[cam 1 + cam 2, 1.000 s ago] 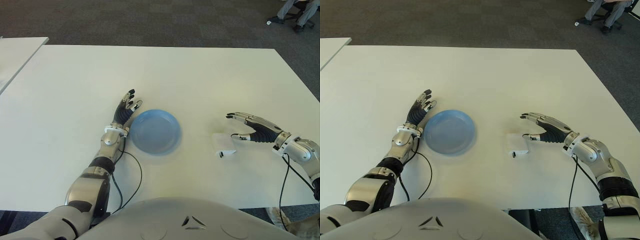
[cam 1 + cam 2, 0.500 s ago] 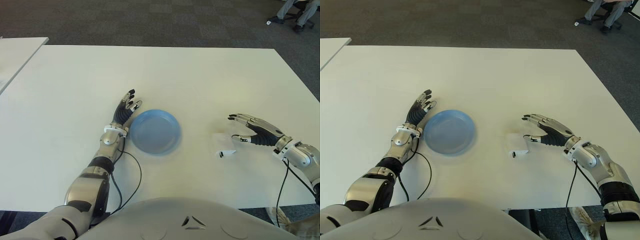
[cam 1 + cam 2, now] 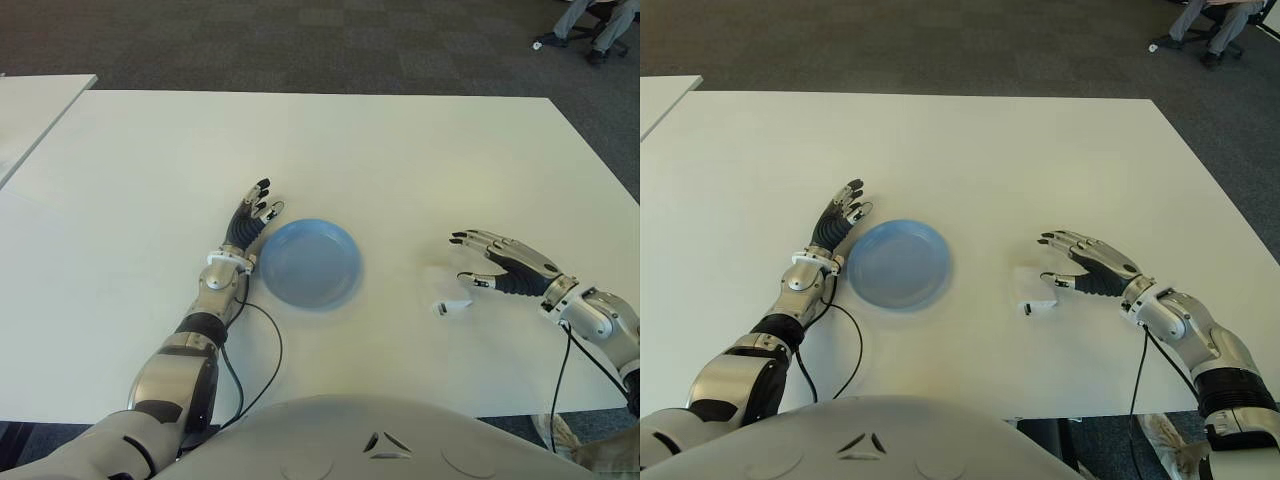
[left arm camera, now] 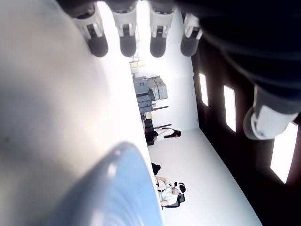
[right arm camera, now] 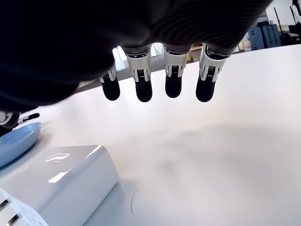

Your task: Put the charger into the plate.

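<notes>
Head stereo pair overlooks the table point(image 3: 400, 150); wrist cameras peer closely past each hand's fingers

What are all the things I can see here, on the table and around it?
charger: one, white, on the table between the plate and the right hand, prongs facing the robot
plate: one, blue, on the table near its middle, nothing in it
table: one, white, in front of the robot
second table: one, white, only a corner showing at far left
carpet: dark grey, beyond the table
people: at least two, one seated at far right on the carpet
cables: four, black, two along each forearm
left hand: fingers straight, beside the plate on its left, holding nothing
right hand: fingers spread, just right of the charger, holding nothing
</notes>
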Controlling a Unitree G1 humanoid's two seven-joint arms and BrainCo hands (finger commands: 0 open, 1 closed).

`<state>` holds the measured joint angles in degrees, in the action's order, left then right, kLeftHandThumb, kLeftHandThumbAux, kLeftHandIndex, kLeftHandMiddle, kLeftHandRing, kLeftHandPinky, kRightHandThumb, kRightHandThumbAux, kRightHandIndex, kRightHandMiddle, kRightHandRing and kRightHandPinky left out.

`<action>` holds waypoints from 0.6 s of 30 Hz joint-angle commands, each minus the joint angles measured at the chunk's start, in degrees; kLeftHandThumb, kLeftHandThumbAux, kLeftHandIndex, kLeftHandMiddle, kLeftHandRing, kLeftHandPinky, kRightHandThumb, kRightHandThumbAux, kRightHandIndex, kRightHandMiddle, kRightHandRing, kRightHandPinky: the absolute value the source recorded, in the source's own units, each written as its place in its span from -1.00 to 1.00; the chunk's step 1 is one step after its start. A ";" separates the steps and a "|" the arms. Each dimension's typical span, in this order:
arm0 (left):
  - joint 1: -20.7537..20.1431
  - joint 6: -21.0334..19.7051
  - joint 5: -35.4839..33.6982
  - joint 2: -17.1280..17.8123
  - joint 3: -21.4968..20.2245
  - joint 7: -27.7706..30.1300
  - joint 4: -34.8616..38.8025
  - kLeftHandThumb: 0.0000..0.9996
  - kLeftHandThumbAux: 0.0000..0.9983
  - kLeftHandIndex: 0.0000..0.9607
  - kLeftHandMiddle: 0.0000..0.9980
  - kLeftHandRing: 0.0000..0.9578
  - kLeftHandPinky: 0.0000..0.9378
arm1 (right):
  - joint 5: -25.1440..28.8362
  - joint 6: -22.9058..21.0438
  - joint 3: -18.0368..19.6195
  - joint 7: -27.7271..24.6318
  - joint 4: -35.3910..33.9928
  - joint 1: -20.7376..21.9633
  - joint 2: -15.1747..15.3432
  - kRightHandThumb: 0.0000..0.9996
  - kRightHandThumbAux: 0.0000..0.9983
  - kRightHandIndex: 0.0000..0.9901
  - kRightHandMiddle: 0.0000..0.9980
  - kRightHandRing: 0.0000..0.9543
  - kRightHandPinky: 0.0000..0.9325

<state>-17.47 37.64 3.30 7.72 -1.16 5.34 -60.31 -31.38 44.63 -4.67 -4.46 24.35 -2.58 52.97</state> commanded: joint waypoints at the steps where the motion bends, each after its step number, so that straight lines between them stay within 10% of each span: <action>1: 4.64 -4.64 0.66 -0.58 0.72 0.94 -3.68 -1.00 -0.02 -1.00 -0.92 -0.92 -0.89 | -1.22 -1.57 -0.76 -0.42 -1.38 -0.73 -0.62 -0.54 -0.79 -1.00 -1.00 -1.00 -1.00; 18: 5.47 -4.31 0.77 -0.63 1.00 1.04 -2.37 -1.00 -0.04 -1.00 -0.94 -0.94 -0.91 | -4.16 -1.80 -3.83 1.36 -0.03 1.75 -2.22 -0.52 -0.83 -1.00 -1.00 -1.00 -1.00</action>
<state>-16.99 37.63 3.34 7.72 -1.06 5.34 -59.54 -34.60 43.12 -7.76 -3.31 24.10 -1.50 51.30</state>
